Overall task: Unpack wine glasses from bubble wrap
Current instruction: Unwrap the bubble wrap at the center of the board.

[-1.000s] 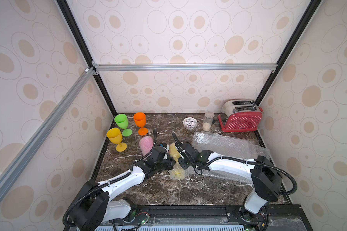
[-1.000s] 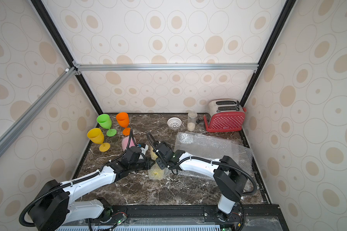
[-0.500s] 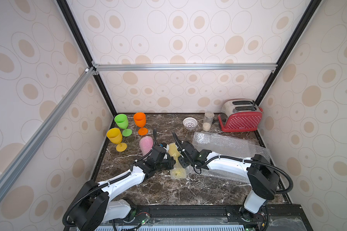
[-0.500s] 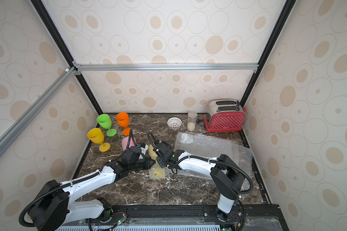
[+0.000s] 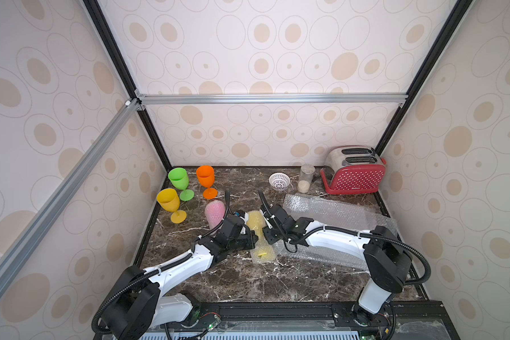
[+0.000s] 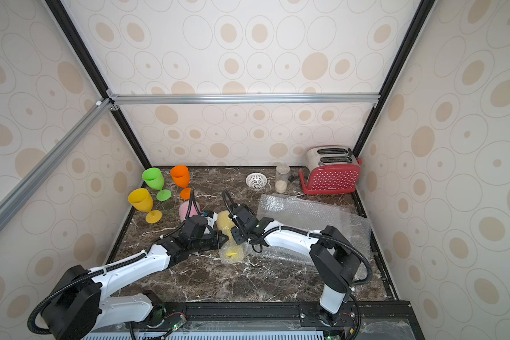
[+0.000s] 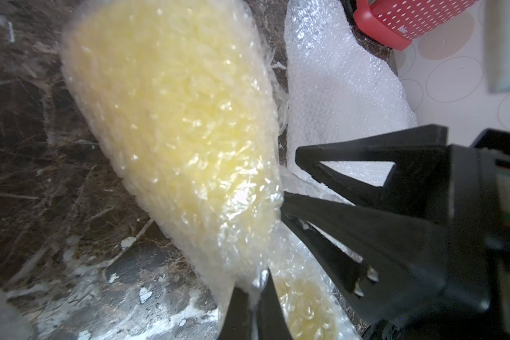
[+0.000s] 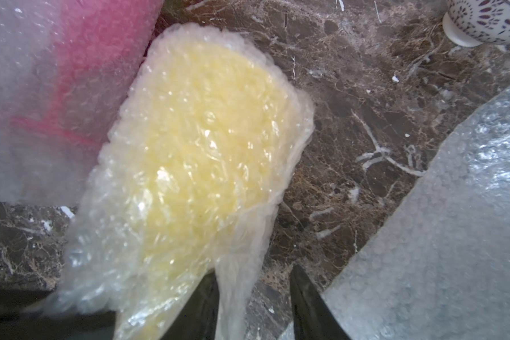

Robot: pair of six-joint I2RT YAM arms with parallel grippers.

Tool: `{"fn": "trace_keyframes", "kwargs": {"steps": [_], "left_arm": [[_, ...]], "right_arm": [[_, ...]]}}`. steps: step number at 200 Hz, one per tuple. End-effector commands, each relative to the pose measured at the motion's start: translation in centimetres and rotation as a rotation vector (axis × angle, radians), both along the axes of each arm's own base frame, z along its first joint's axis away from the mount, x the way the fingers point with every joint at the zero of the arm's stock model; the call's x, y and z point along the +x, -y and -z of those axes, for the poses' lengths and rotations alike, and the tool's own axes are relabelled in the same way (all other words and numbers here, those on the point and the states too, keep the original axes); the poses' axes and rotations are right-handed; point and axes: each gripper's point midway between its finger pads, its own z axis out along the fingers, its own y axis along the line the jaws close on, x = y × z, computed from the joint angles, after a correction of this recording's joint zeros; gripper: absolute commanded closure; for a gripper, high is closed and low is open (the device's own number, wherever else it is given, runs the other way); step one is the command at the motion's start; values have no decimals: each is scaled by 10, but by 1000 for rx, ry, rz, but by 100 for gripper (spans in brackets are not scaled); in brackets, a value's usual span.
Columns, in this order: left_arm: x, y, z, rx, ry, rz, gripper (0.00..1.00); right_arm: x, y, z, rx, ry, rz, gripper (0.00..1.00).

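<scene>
Top views — wrapped yellow glass [image 5: 256,223]: on its side on the marble table [image 5: 248,279] between the two arms, bowl end toward the back wall, foot end toward the front, enclosed in bubble wrap [image 5: 262,256].
Top views, left gripper [image 5: 252,240]: at the narrow middle of that bundle, reaching in from the left; its jaws are too small to read here.
Top views, right gripper [image 5: 268,235]: at the same bundle from the opposite side, just beside the left gripper.
Top views, other glasses: wrapped pink glass [image 5: 214,213] just left of the yellow bundle. The green glass [image 5: 178,178], orange glass [image 5: 205,176] and bare yellow glass [image 5: 168,200] stand upright in the back left corner.
Top views, loose bubble wrap sheets [image 5: 330,209]: spread under and behind the right arm.
Top views, back edge: white bowl [image 5: 279,181], jar [image 5: 306,178], red toaster [image 5: 354,173].
Left wrist, left gripper [image 7: 255,294]: pinched tight on a fold of bubble wrap at the narrow end of the wrapped yellow glass [image 7: 174,117].
Left wrist, right gripper [image 7: 292,176]: fingers spread, one tip touching the wrap.
Right wrist, right gripper [image 8: 252,279]: jaws apart — a stretched strand of wrap runs down against one finger [image 8: 200,309], with marble showing across the rest of the gap and nothing clamped.
Right wrist, surroundings: wrapped pink glass [image 8: 86,59] just beside the wrapped yellow glass [image 8: 203,132].
</scene>
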Motion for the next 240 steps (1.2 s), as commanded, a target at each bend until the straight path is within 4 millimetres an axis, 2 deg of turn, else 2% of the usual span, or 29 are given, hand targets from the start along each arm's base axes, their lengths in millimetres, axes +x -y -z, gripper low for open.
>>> {"fn": "trace_keyframes", "kwargs": {"steps": [1,29,82,113,171,240], "left_arm": [[-2,6,-13,-33,29,16,100],[-2,5,-13,-33,28,10,100],[0,6,-12,-28,30,11,100],[0,6,-13,-28,29,12,100],[-1,8,-14,-34,32,21,100],[-1,11,-16,-39,33,29,100]], "right_arm": [[5,-4,-12,50,-3,20,58],[3,-1,-20,88,-12,14,57],[-12,-11,-31,143,-45,-79,50],[-11,-6,-34,121,-29,-73,49],[0,10,-16,-40,18,-78,49],[10,2,-13,-58,31,-84,49]]}}
